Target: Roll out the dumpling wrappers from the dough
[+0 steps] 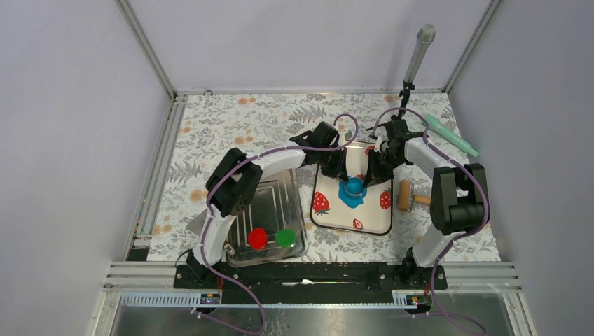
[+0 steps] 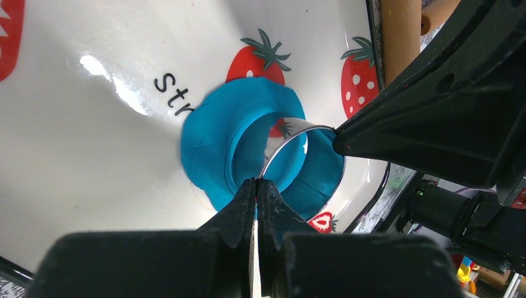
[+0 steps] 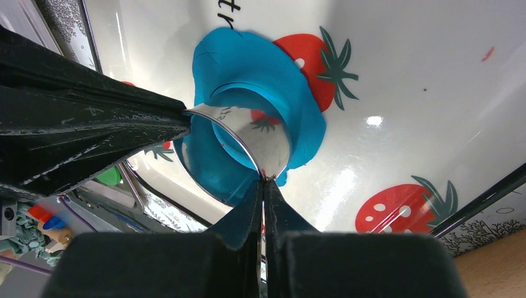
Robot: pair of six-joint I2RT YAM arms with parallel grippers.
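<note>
From above, the dough [image 1: 352, 194] lies on a strawberry tray [image 1: 335, 218], on a floral tablecloth [image 1: 231, 119] between grey walls [image 1: 294, 42]. Left wrist: the left gripper [image 2: 257, 186] pinches a metal ring [image 2: 289, 131] by its rim, and "Str" is legible on the tray. Right wrist: the right gripper [image 3: 265, 185] seemingly clamps the opposite rim.

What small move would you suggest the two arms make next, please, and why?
Probably press the metal ring straight down, evenly. The left gripper and right gripper pinch opposite sides of its rim, and it stands on the dough on the tray.
</note>
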